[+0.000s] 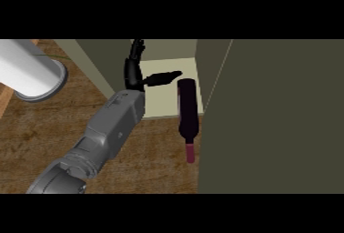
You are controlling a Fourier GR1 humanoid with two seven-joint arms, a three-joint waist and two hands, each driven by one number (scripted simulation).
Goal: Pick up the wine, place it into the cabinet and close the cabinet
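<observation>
left robot hand (138, 73): reaches into the cabinet opening, fingers straight and pointing away, thumb stuck out sideways toward the bottle; nothing held. right robot hand: out of view.

wine bottle (188, 111): dark, lying on its side just right of the thumb, apart from it as far as can be told; base inside the cabinet on the pale cabinet floor (164, 98), reddish neck sticking out past the front edge over the table (40, 136), toward the forearm side.

cabinet door (275, 118): large dark olive panel right of the robot hand and bottle, standing open, close beside the bottle.

step in hand, judged: bottle in but not fully; push it deeper so the neck clears the edge, then withdraw and swing the door shut. best done with a straight nudge along the bottle's length, since a side touch may roll it.

surface: brown wood-grain table. white cylinder (27, 68) on a grey round base, well left of the robot hand.
</observation>
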